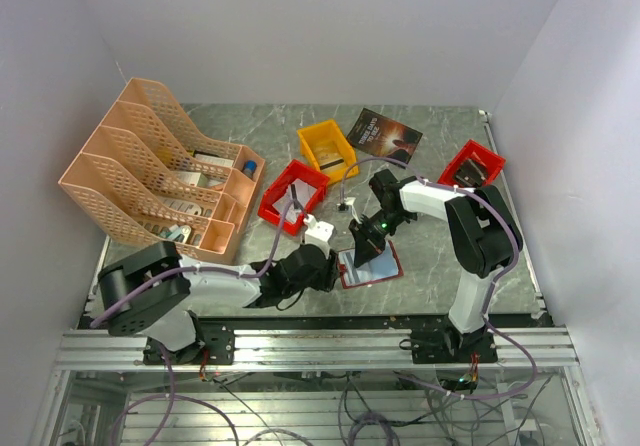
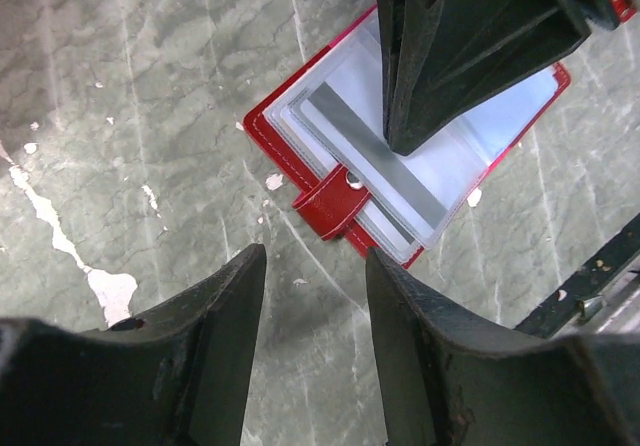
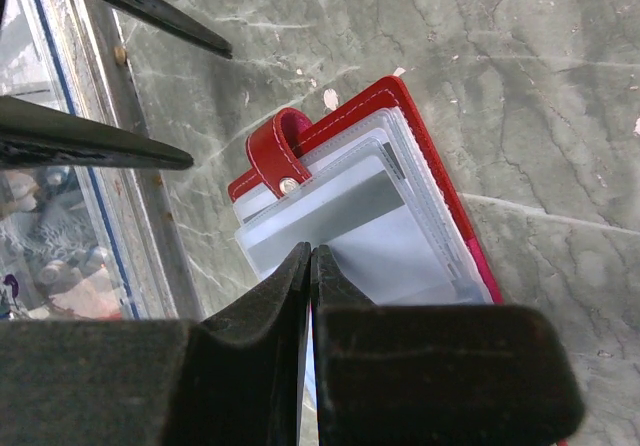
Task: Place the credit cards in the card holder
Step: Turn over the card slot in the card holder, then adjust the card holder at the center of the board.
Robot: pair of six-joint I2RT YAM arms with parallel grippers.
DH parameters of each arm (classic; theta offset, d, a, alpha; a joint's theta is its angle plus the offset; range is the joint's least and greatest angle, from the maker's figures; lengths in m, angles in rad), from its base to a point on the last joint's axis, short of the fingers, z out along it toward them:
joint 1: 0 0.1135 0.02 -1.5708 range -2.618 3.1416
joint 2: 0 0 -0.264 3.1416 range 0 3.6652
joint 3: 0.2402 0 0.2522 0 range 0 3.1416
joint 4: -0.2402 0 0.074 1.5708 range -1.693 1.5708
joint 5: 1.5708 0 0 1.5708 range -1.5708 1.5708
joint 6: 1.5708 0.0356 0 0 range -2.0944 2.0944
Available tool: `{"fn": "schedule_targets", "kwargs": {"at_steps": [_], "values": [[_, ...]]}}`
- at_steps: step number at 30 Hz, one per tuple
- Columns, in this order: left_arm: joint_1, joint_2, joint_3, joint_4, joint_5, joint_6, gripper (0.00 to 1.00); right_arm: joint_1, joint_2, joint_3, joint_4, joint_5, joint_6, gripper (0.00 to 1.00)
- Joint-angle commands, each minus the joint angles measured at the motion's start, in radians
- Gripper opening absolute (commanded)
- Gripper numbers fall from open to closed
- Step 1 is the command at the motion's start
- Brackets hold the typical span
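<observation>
— Where's the card holder (image 1: 371, 267)?
— Open flat near the table (image 1: 450, 256) front; a striped credit card (image 3: 330, 206) lies on it, long axis along the snap tab (image 3: 275, 151) edge.
— The hands?
— Right gripper (image 3: 310, 254) directly above, jaws closed, tips on the card; left gripper (image 2: 315, 261) just beside, parted, empty.

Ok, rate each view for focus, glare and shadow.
Top external: evenly lit, sharp, soft shadows on the table. Left wrist: card holder crisp, its clear sleeves washed pale, left gripper dark and soft. Right wrist: right gripper a dark foreground mass, card holder behind sharp.
</observation>
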Motion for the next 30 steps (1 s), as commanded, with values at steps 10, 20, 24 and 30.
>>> {"fn": "schedule_targets", "kwargs": {"at_steps": [10,20,24,30], "values": [[-0.076,0.185,0.14,-0.037,-0.205,0.103,0.59,0.002,0.032,0.013,-0.01,0.007,-0.017,0.05],[-0.078,0.172,0.154,-0.065,-0.32,-0.041,0.55,0.002,0.038,0.011,-0.006,0.018,-0.014,0.05],[-0.083,0.133,0.106,-0.031,-0.333,-0.185,0.53,0.002,0.042,0.009,-0.002,0.027,-0.009,0.05],[-0.083,0.095,0.06,-0.004,-0.356,-0.257,0.52,0.002,0.036,0.01,-0.003,0.021,-0.013,0.05]]}}
